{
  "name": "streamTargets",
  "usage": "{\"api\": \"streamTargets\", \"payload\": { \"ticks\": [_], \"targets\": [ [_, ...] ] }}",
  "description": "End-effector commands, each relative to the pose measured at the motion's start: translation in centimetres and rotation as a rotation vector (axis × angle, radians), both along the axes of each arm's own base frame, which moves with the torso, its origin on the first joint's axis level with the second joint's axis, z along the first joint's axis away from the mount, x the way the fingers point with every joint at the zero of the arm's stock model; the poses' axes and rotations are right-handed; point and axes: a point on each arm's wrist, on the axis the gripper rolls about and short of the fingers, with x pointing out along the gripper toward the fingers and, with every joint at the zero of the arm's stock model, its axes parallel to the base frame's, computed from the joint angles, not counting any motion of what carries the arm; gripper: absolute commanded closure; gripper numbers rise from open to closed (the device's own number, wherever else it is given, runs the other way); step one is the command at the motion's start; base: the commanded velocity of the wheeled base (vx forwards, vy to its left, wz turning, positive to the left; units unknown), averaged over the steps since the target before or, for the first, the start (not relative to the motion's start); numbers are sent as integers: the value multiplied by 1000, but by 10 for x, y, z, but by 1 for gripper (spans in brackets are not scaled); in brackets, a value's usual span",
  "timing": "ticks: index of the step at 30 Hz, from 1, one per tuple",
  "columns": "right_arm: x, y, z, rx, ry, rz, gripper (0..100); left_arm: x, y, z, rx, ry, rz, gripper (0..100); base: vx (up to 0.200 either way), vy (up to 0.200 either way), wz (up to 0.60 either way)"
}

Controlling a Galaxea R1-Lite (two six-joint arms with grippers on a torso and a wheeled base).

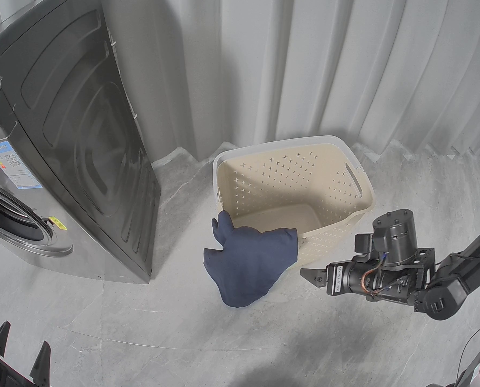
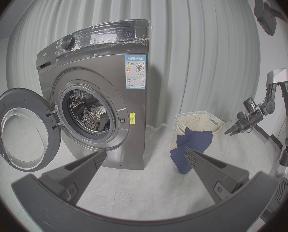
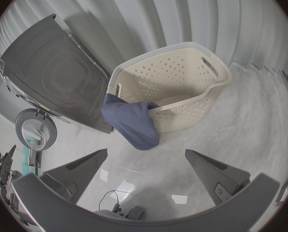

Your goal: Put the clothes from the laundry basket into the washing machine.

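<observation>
A navy garment (image 1: 250,264) hangs over the front rim of the cream laundry basket (image 1: 283,142) and down its outside to the floor. Little else shows inside the basket. The grey washing machine (image 1: 78,135) stands to the left with its door (image 2: 21,129) swung open. A dark item (image 2: 103,123) lies in the drum. My right gripper (image 1: 311,275) is open, low and just right of the garment, apart from it and pointing at it (image 3: 131,123). My left gripper (image 1: 19,345) is open and empty well above the floor in front of the machine (image 2: 98,91).
White curtains (image 1: 315,55) hang behind the basket and machine. Bare grey floor (image 1: 159,329) lies between the machine, the basket and me. The open door juts out into the space before the drum.
</observation>
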Motion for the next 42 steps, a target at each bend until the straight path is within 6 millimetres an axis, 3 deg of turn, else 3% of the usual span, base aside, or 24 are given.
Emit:
{"api": "streamTargets", "payload": {
  "ticks": [1, 13, 24, 33, 42],
  "targets": [
    [23, 19, -22, -23, 36, 10, 0, 0, 0, -5, 0, 1, 1, 0, 0, 0, 0],
    [56, 41, -43, -52, 25, 41, 0, 0, 0, -5, 0, 1, 0, 0, 0, 0, 0],
    [67, 59, -61, -58, 32, 77, 0, 0, 0, -5, 0, 3, 0, 0, 0, 0, 0],
    [81, 73, -73, -22, -70, 133, 0, 0, 0, -5, 0, 1, 0, 0, 0, 0, 0],
    [82, 86, -73, 12, -109, 159, 0, 0, 0, -5, 0, 1, 0, 0, 0, 0, 0]
  ]
}}
